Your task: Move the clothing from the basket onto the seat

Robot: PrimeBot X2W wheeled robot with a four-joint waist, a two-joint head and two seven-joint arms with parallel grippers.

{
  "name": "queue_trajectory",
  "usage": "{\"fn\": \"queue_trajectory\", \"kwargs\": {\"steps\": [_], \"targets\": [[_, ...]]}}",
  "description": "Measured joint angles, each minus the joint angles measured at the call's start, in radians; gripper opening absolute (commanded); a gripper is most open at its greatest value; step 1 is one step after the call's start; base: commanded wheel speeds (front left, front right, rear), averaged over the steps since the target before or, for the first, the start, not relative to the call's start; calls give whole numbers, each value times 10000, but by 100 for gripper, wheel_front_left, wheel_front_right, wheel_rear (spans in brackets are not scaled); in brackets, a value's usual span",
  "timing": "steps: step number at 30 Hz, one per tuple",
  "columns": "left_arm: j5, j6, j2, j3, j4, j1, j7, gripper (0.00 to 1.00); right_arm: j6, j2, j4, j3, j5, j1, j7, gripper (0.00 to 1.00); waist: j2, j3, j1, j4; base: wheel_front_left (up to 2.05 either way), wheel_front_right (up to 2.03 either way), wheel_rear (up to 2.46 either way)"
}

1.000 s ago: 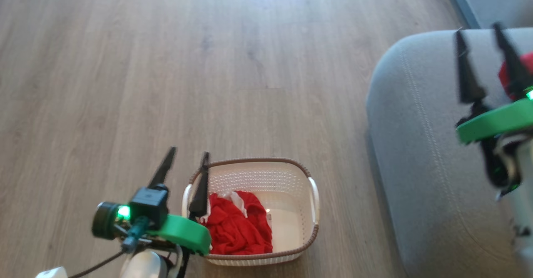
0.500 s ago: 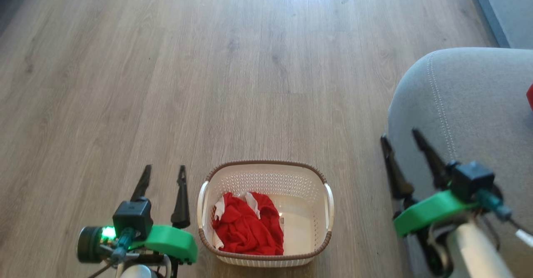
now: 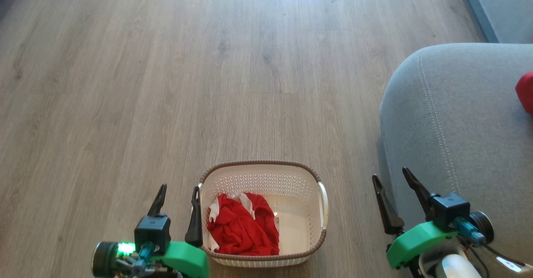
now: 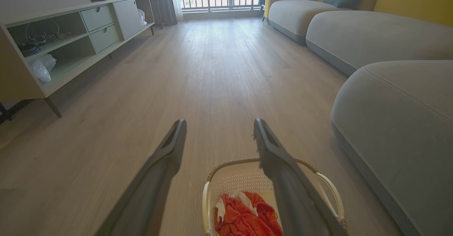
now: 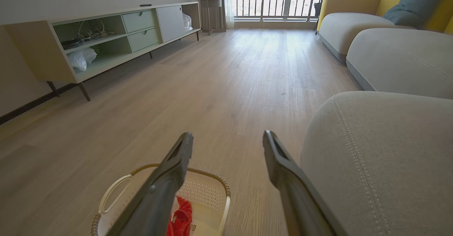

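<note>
- Your left tool [image 3: 179, 186] and right tool [image 3: 390, 174] hang open and empty, flanking the basket [image 3: 258, 162].
- Aim the left one deep into the bunched clothing [image 3: 243, 226], clear of the walls.

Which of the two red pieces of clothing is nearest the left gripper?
The red clothing inside the basket, just beside the left gripper; the other red piece lies on the seat.

The right pincer [image 3: 390, 174] has drawn back off the seat [image 3: 466, 119].
</note>
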Motion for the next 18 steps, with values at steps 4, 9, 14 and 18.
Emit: {"fn": "queue_trajectory", "kwargs": {"steps": [4, 9, 14, 18], "targets": [[0, -2, 2, -23, 86, 69, 0, 100, 0, 58, 27, -128, -84, 0, 0, 100, 0, 46, 0, -60, 0, 0, 0], [0, -15, 2, -69, 119, 68, 0, 100, 0, 163, 27, -155, -84, 0, 0, 100, 0, 111, 0, -69, 0, 0, 0], [-10, -63, 2, -123, 155, 68, 0, 100, 0, 163, 31, -173, -113, -1, 0, 100, 0, 125, 0, -75, 0, 0, 0], [-12, -92, 2, -242, 174, 67, 0, 100, 0, 163, 44, -203, -159, -1, 0, 100, 0, 122, 0, -84, 0, 0, 0]]}}
